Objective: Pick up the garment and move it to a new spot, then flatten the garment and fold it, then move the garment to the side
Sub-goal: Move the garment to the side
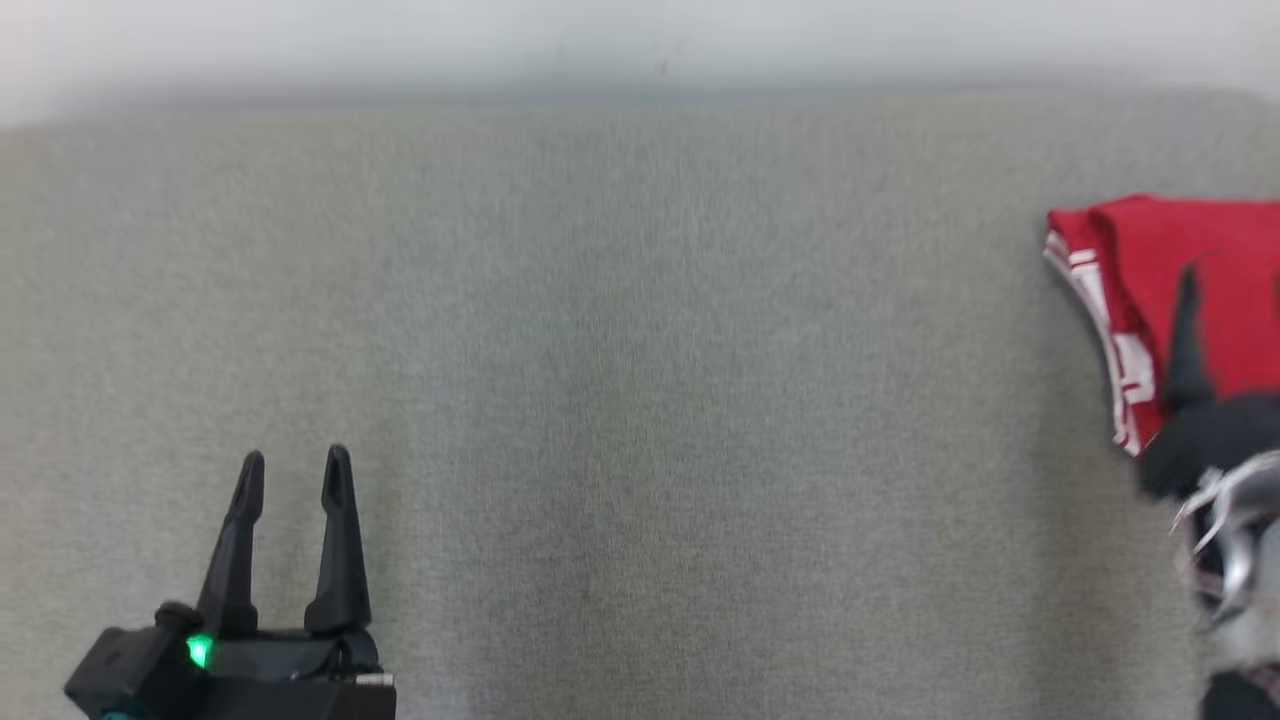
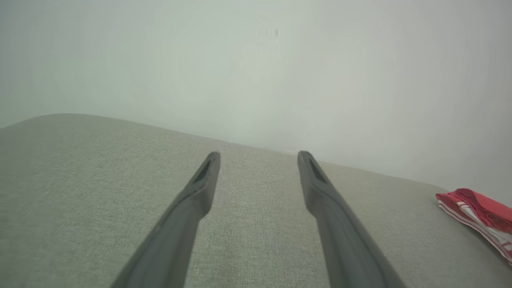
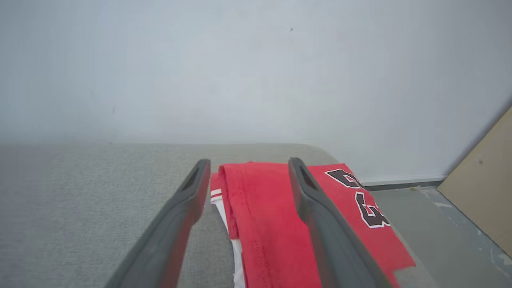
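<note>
I see L gripper (image 1: 295,458) at lower left, over bare grey cloth surface (image 1: 640,350); jaws open, nothing between them; R gripper (image 3: 249,162) jaws also spread wide, gripping nothing; its 2 fingers (image 3: 320,208) hang over the red shirt (image 1: 1150,240); can't tell if tips touch it. The red shirt lies folded at far right of the surface, near its edge; white-striped trim faces L gripper's side; dark numbers w/ white outline on top; well apart from L gripper.
</note>
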